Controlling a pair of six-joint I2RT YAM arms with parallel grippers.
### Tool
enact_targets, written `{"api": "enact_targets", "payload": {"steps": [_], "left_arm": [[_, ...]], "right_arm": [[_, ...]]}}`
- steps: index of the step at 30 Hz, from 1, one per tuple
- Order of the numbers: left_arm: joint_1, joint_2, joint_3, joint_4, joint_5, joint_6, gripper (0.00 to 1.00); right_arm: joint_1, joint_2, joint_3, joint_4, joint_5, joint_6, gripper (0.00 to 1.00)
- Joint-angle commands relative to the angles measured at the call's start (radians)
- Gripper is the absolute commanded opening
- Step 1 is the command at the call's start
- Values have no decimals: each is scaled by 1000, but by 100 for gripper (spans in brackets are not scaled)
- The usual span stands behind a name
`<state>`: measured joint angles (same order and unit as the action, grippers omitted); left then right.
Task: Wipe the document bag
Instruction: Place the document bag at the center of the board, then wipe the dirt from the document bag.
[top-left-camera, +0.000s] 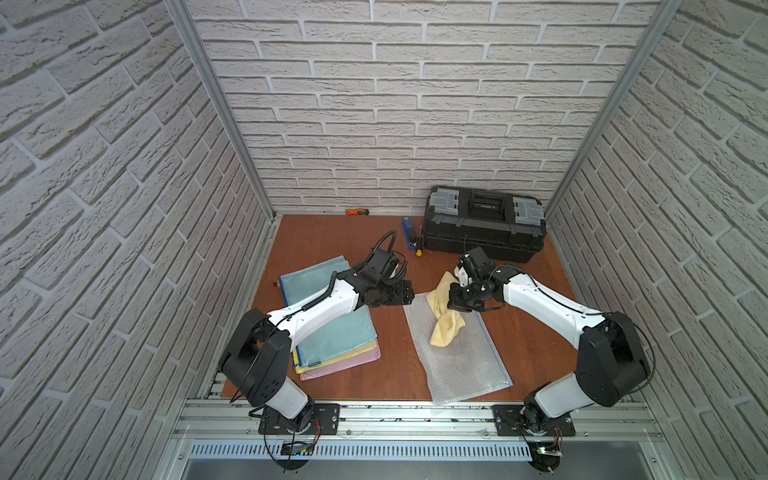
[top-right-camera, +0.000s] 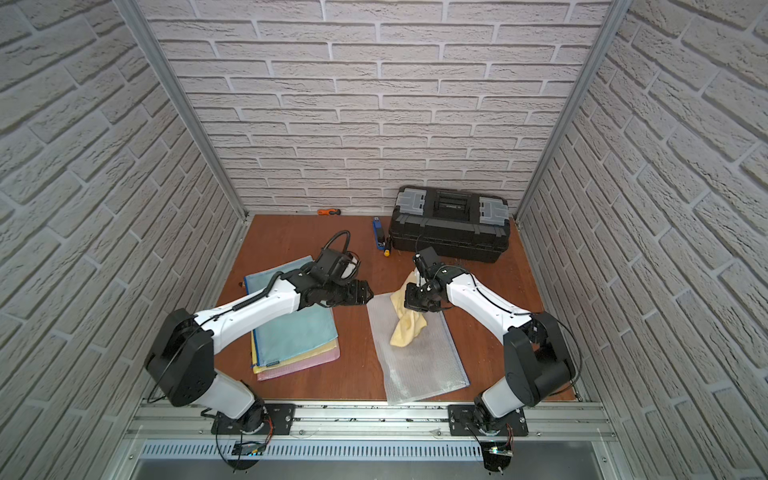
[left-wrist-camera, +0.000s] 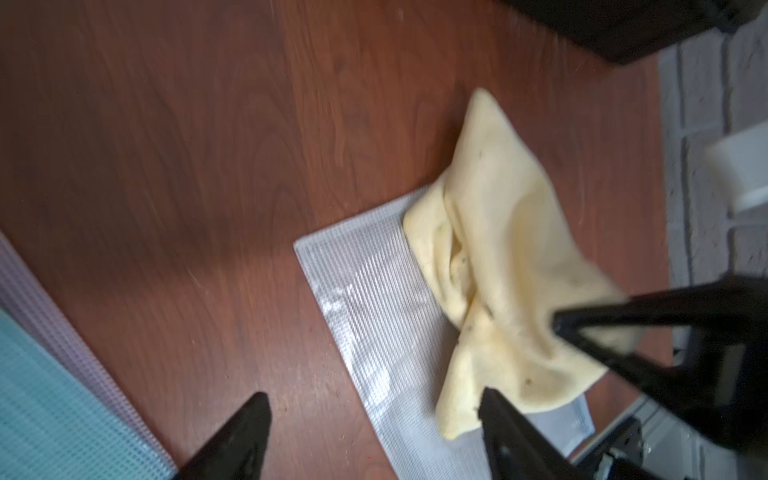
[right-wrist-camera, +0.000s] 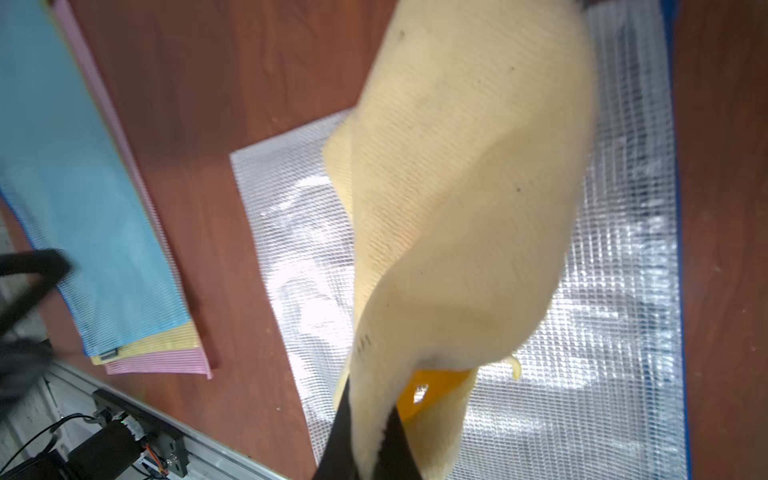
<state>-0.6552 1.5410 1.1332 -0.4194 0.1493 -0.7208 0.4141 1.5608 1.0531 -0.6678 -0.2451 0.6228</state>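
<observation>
Caught mid-job at the workbench: my right gripper is clamped on a fold of a yellow cloth. The cloth hangs from it, and its lower end trails onto the document bag. In the right wrist view the cloth runs down the middle of the frame and shows a few dark specks.

The clear mesh bag lies flat on the brown table, right of centre. Its near end reaches the table's front edge, and a blue strip runs along one long side. In both top views it sits between my two arms, well apart from the stack of bags under my left forearm, which has blue on top, then yellow, then pink.

My left gripper stands over the bag's far corner on my left side. Its jaws are spread wide and nothing is between them. Its fingertips are well clear of the table.

Against the back wall are a black toolbox, a blue tool just beside it, and an orange-handled screwdriver.
</observation>
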Motion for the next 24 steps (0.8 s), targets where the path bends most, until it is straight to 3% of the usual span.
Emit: {"api": "enact_targets", "payload": {"steps": [1, 4, 7, 14, 24], "left_arm": [[65, 42, 43, -14, 10, 162, 38], [108, 125, 63, 48, 124, 158, 0], [130, 189, 49, 151, 221, 150, 0], [128, 312, 49, 275, 298, 109, 0], [98, 378, 26, 209, 268, 114, 0]], "right_arm": [[1, 75, -57, 160, -69, 66, 2], [22, 149, -66, 203, -80, 81, 2], [40, 191, -59, 213, -74, 90, 2], [60, 256, -24, 221, -87, 88, 2], [78, 337, 113, 139, -59, 40, 2]]}}
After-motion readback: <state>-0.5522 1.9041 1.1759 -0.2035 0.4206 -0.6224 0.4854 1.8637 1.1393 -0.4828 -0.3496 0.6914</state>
